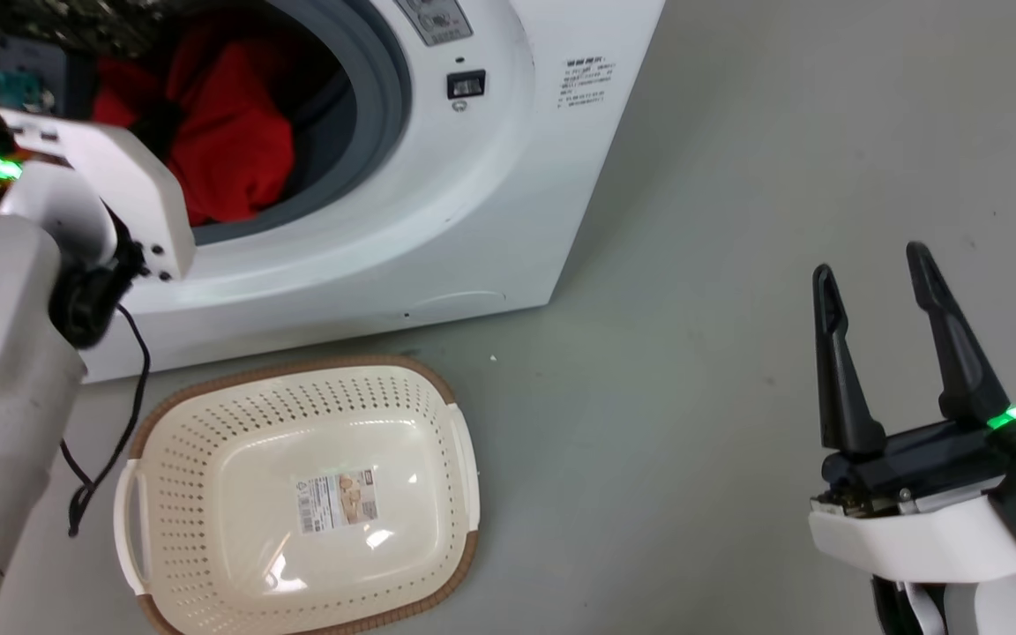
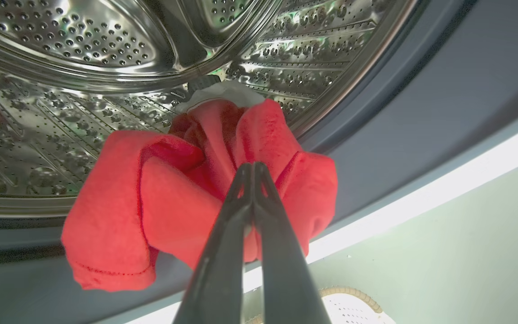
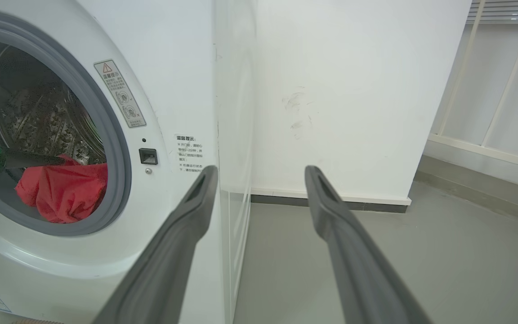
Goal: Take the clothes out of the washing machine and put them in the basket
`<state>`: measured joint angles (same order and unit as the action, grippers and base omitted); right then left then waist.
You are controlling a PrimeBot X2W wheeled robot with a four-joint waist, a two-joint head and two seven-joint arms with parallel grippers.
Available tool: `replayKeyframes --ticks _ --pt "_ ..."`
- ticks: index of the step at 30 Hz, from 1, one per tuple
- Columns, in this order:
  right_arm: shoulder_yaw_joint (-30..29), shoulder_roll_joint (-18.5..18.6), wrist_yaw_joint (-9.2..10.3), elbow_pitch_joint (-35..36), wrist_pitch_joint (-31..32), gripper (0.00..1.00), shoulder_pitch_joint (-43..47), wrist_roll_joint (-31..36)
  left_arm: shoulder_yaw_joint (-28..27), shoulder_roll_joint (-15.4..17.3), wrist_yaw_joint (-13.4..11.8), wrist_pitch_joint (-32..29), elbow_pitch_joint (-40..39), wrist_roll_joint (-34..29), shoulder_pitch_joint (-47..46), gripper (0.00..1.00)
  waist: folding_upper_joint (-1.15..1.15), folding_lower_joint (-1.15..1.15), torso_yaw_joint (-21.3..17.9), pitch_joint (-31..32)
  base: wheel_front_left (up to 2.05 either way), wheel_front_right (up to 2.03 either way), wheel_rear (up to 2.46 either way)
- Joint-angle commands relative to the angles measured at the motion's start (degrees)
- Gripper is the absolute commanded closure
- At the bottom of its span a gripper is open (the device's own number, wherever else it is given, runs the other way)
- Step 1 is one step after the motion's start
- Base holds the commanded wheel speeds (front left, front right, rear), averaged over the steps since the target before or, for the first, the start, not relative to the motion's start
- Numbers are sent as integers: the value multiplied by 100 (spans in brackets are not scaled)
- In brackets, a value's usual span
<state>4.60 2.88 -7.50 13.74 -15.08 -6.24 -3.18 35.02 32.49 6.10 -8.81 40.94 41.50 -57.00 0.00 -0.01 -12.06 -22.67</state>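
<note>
Fingers of the left gripper press together on the red clothes, bunched at the porthole lip of the washing machine. Beside the machine, the right gripper spreads empty. Before it, the basket lies empty; apparently everything remains to move.

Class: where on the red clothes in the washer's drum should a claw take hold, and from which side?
Pinch the bunched central fold of the soft red fabric clothes, coming from the front through the white front-loading washing machine's grey-ringed porthole. The fabric gathers there into a thin ridge, and the left claw is shut on it.
</note>
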Motion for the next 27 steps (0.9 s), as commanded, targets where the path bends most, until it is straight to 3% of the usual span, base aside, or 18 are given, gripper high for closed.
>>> replayKeyframes --ticks 1,15,27 --pt "6 -1 2 -20 -14 0 115 51 -12 -14 -70 186 -62 -34 165 100 0 1 78 187 0 0 0" --pt "42 -1 2 -135 -14 0 635 222 -64 -196 -680 1521 -698 -95 1441 100 0 1 296 1021 0 0 0" --pt "48 -1 2 -218 -14 0 1059 329 20 -319 -1165 1969 -1462 1 2678 100 0 1 429 1648 0 0 0"
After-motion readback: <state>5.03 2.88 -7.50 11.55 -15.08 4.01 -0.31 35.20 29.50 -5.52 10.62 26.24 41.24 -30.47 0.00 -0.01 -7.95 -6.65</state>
